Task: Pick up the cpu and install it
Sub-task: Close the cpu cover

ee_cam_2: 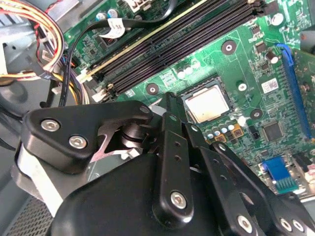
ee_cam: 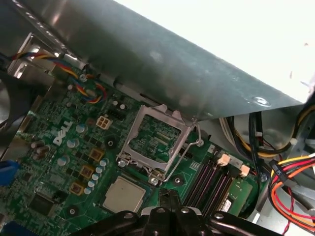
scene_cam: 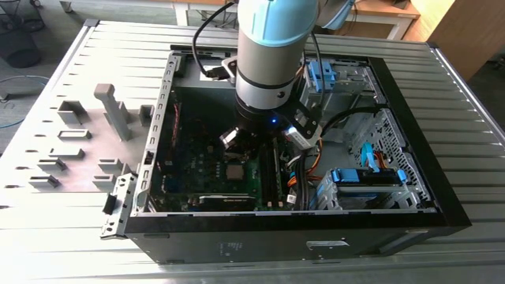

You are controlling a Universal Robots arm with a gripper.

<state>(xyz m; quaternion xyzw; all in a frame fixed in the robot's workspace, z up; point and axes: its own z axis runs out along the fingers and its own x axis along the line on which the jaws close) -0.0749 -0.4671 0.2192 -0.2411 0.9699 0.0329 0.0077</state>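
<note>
**Operator:** What's in the case?

**Spotter:** Your open black metal computer case (scene_cam: 276, 239) sits on the slatted aluminium table (scene_cam: 71, 242). A green motherboard (ee_cam_2: 236, 64) lies flat inside it. The small, flat, square, silvery-topped cpu (ee_cam_2: 206, 105) rests in its socket near the middle of that board, beside the long black memory slots (ee_cam_2: 187, 34).

**Operator:** And my gripper?

**Spotter:** Your black two-finger gripper (ee_cam: 169, 196) hangs inside the case just beside the cpu. Its fingertips are pressed together with nothing between them.

**Operator:** Anything in your way there?

**Spotter:** The silvery rectangular metal socket frame (ee_cam: 155, 140) stands tilted up on its hinge at one edge of the socket, so the cpu is uncovered. A bundle of red, yellow and black cables (ee_cam: 290, 182) runs past the end of the memory slots. Blue plastic drive brackets (scene_cam: 359, 176) sit in the case's corner at the exterior view's right. Matte grey plastic holder blocks (scene_cam: 115, 112) stand on the table beside the case, toward the edge at the exterior view's left.
</note>
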